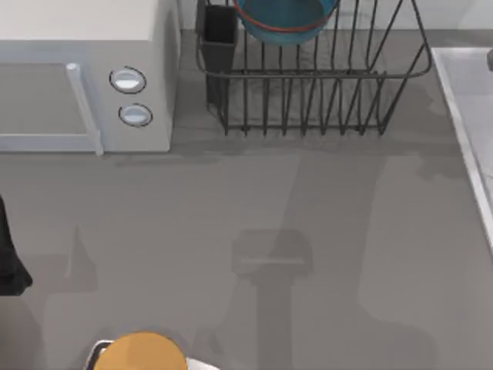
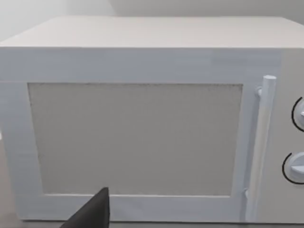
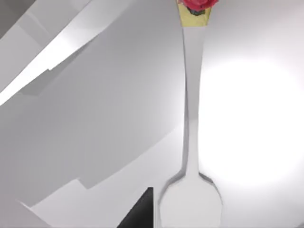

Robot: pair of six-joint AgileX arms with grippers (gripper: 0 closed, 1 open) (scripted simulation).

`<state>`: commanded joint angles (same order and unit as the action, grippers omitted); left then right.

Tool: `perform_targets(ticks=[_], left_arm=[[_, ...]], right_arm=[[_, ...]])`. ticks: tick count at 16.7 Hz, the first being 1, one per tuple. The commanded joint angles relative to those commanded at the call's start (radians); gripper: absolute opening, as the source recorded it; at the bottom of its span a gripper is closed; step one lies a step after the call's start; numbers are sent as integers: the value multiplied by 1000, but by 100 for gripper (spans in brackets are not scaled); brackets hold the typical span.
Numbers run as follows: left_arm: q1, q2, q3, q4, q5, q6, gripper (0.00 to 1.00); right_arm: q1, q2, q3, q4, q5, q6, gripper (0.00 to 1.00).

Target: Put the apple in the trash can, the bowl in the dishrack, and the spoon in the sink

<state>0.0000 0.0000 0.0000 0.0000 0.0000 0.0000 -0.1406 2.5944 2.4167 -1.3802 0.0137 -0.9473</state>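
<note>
Handling the spoon [image 3: 192, 95] calls for a light touch. Judge it as a thin, stiff, lightweight utensil with a smooth and probably slippery surface. It appears in the right wrist view at centre frame, lengthwise over the pale floor of the sink [image 3: 95, 118]. Its round bowl end is at lower centre and its yellow-and-red handle tip at the upper edge. If you must regrip, take it across the narrow flat handle, not the curved bowl end.

The right gripper [image 3: 142, 211] sits just beside the spoon's bowl end, at lower centre of that view. You cannot tell whether its jaws are spread or closed, or whether they hold the spoon.

The bowl [image 1: 285, 19] sits inside the dishrack [image 1: 308, 100] at upper centre of the top view. Treat it as glazed, heavier and breakable.

The left gripper [image 2: 90, 213] idles facing the white box [image 2: 142, 137]. Its jaw state cannot be determined.

No brand, label or legible writing appears; the two knobs [image 1: 128, 79] are unmarked.
</note>
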Motion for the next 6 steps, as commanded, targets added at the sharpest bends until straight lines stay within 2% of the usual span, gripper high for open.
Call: perform_targets(ticks=[6], left_arm=[[0,0,0,0,0,0,100]], right_arm=[[0,0,0,0,0,0,100]])
